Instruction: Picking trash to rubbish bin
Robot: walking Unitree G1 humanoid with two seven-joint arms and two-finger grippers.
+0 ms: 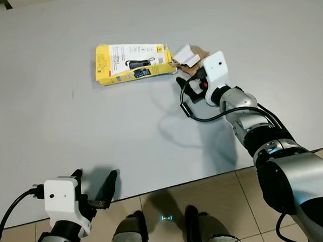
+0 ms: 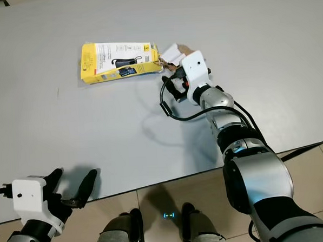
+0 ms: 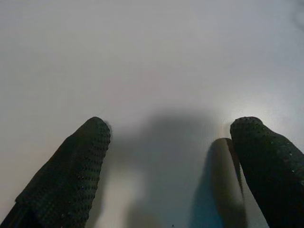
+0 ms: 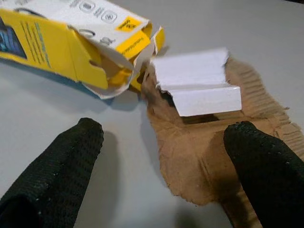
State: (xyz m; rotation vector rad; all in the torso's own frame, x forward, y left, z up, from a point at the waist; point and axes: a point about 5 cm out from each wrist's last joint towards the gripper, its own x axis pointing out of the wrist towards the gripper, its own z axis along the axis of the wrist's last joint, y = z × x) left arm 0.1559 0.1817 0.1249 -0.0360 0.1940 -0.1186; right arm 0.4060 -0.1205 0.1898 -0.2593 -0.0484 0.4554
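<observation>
Right gripper point(image 4: 161, 156) hovers low, fingers spread wide to straddle the torn cardboard scrap point(image 4: 209, 161) lying on the grey tabletop point(image 1: 70, 131) beside the yellow box point(image 1: 131, 62); probably lining up a pinch; left gripper point(image 1: 94, 187) idles, fingers apart.

Box point(image 1: 132, 62): yellow and white, black print. Torn cardboard point(image 4: 213, 156): brown, with a white folded piece point(image 4: 197, 80). Surface point(image 1: 70, 131): plain grey. Floor tiles point(image 1: 165, 199): beige. Gripper fingers point(image 4: 57, 175): black, dotted texture.
</observation>
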